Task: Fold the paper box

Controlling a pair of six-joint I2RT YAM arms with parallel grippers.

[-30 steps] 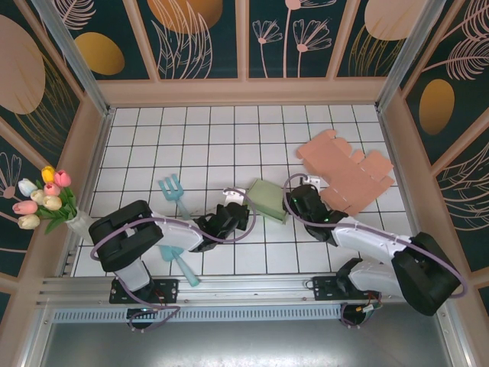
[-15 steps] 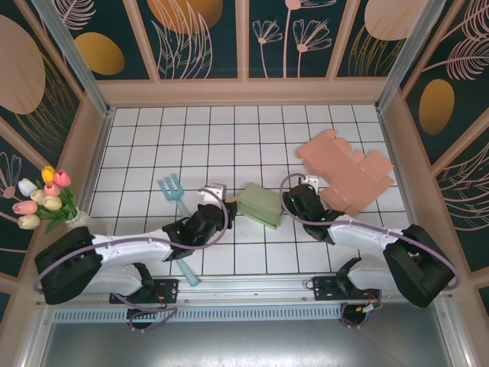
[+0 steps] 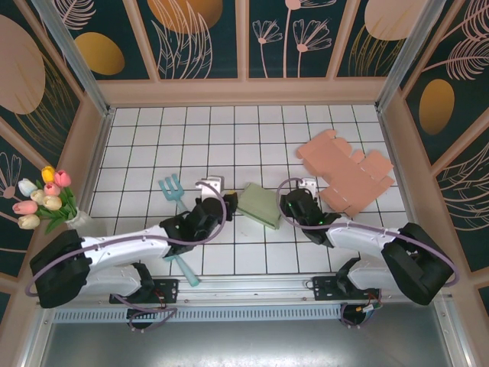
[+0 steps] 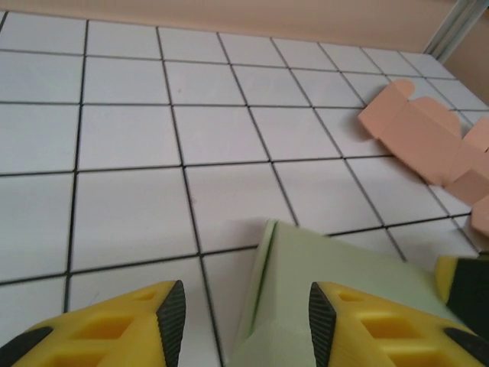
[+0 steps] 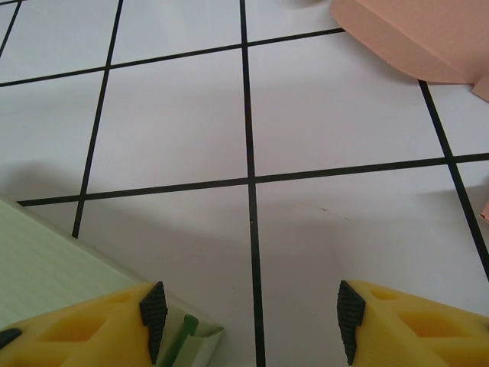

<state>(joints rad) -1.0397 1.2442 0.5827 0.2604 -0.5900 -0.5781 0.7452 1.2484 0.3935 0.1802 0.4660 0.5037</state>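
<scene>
The green paper box (image 3: 260,205) lies flat on the white tiled table (image 3: 153,145), near the front and about in the middle, between the two arms; from above its slightly longer side seems to run slantwise from far-left to near-right, with one corner pointing to the back wall. The left gripper (image 4: 243,310) is just at its left edge with the jaws apart, holding nothing, the box's edge lying in the gap and under one finger. The right gripper (image 5: 250,313) stands wide over bare tile at the box's right edge, also holding nothing, and the pink unfolded carton (image 3: 348,172) lies farther right, apart from the box.
</scene>
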